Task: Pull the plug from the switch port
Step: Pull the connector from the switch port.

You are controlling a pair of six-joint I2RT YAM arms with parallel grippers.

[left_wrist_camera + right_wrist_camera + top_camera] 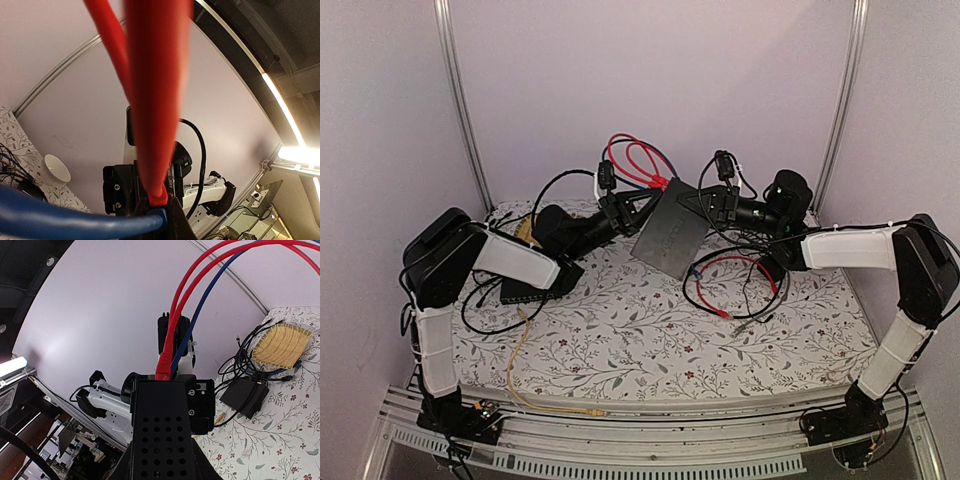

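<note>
My right arm holds the flat black switch [670,232] tilted above the table. My right gripper [712,200] is shut on its right end; in the right wrist view its perforated face [165,435] fills the space between my right gripper's [162,471] jaws. A red plug [164,371] and a blue cable [181,357] enter the switch port row on the far edge. My left gripper [640,206] is at that edge. In the left wrist view my left gripper [157,212] is shut, with the red plug [159,197] pinched at its tips and the blue plug [150,221] just below.
A dark grey box [530,290] with a yellow cable [520,370] lies on the floral tablecloth at the left. Loose red and black cables [740,285] lie under the right arm. A woven mat [280,345] and a white bowl [57,169] sit at the back.
</note>
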